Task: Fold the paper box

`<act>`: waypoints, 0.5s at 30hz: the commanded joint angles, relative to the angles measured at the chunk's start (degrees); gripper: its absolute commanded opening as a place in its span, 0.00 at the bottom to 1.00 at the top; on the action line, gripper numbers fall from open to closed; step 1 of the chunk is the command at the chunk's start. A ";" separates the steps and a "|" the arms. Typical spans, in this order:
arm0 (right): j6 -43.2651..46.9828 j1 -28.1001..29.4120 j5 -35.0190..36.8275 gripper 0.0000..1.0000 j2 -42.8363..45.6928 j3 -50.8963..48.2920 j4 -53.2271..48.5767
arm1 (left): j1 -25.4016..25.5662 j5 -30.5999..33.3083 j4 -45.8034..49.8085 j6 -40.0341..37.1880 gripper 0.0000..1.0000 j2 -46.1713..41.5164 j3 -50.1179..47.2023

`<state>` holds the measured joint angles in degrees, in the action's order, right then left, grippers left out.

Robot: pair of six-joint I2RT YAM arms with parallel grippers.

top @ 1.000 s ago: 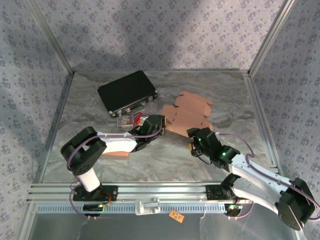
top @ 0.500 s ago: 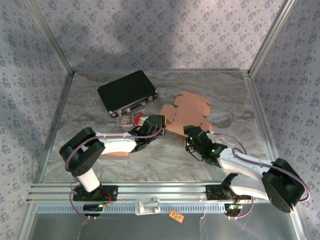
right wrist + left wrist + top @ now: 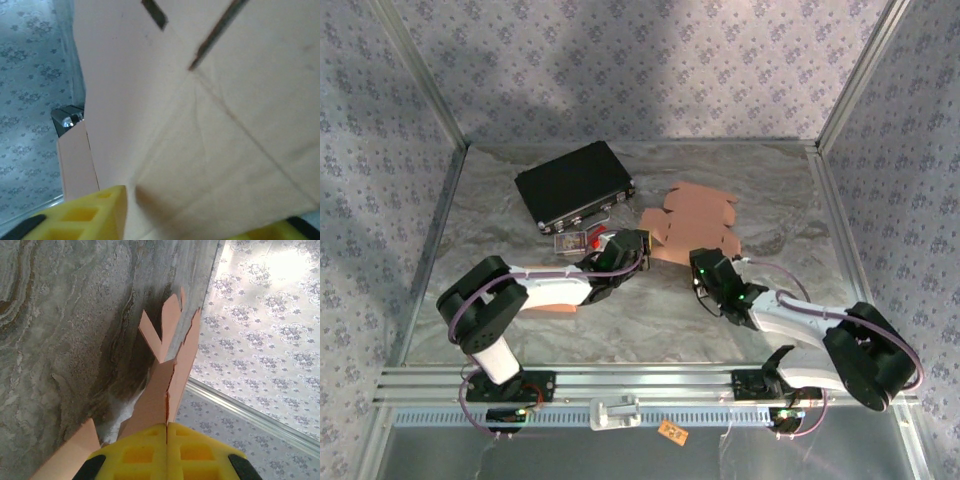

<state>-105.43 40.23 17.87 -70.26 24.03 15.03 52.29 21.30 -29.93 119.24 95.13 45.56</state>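
The unfolded paper box (image 3: 695,215) sits mid-table, just right of a closed black case (image 3: 573,183) whose contents are hidden. Its near left corner is pinched by the left gripper (image 3: 638,243). Its near edge is straddled by the right gripper (image 3: 700,265); these fingers are not yet clamped.

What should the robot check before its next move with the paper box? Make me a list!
1. Left claw shut on the paper box: ok, its pads pinch an edge.
2. Right claw shut on the box: not ok, its fingers stand apart with paper between them.
3. Box folded into shape: not ok, it is spread out, its near edge held off the table.
4. Black case out of the way: ok, it lies left of the box.
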 commanded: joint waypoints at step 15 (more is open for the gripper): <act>7.63 -6.55 0.07 0.00 5.28 7.25 -4.52 | -0.02 -0.85 2.39 3.74 0.19 -4.35 -0.88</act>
<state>-101.23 35.22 17.52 -67.00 27.53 14.59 52.42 20.29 -28.40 119.46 93.38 45.17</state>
